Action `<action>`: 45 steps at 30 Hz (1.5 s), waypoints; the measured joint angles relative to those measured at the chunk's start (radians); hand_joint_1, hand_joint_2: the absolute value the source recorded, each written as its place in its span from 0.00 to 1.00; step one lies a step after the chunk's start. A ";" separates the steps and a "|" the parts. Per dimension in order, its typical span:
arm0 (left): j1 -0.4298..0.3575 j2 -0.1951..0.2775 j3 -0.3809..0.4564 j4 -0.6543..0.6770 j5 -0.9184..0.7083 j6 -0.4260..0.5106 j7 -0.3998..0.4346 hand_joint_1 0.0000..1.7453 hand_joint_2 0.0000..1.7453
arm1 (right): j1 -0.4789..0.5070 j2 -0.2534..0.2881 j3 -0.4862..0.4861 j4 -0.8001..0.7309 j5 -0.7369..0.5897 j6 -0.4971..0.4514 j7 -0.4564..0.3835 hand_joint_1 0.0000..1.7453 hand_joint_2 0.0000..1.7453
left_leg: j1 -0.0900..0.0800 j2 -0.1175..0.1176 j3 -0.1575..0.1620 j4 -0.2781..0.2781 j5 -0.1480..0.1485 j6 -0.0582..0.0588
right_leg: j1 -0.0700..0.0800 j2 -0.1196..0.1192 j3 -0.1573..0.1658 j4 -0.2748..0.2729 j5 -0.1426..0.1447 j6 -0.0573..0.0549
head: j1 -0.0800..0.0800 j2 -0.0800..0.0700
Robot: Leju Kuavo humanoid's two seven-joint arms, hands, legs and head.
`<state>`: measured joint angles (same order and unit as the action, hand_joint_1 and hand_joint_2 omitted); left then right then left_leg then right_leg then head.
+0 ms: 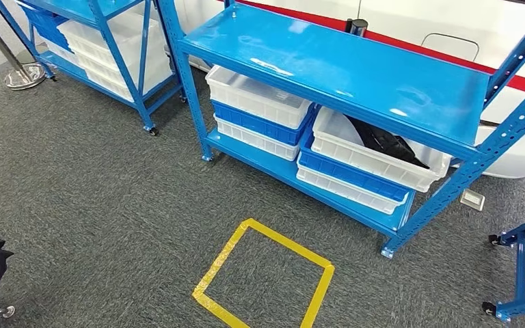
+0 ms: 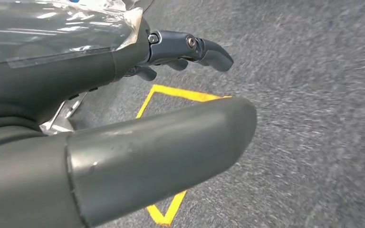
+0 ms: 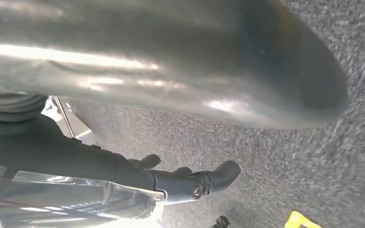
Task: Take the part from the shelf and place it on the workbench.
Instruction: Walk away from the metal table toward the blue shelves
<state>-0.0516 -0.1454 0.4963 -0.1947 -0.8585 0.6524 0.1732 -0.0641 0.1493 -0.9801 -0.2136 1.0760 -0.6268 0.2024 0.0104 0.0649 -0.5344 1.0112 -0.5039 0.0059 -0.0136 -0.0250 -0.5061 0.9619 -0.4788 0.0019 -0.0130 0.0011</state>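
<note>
black part half hidden in white bin, carpet blurred

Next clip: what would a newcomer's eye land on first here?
Probably the bright blue shelf rack across the head view, with stacked white and blue bins on its lower level. The right-hand top bin holds a black part. On the grey carpet in front lies a yellow tape square. In the wrist views, the left hand and right hand hang above the floor, holding nothing.
</note>
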 joint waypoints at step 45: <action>0.004 0.001 0.019 0.000 -0.001 0.010 -0.021 0.00 0.00 | 0.004 -0.002 -0.016 0.000 0.049 0.000 -0.004 0.00 0.00 | -0.002 -0.101 0.008 -0.036 0.030 0.008 | 0.010 0.102 -0.022 0.011 0.006 -0.008 | -0.019 0.000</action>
<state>-0.0480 -0.1445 0.5153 -0.1946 -0.8599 0.6627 0.1521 -0.0599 0.1473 -0.9958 -0.2132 1.1246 -0.6268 0.1980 0.0086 -0.0357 -0.5266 0.9753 -0.4735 0.0138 -0.0038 0.0767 -0.5282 0.9727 -0.4728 -0.0065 -0.0318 0.0011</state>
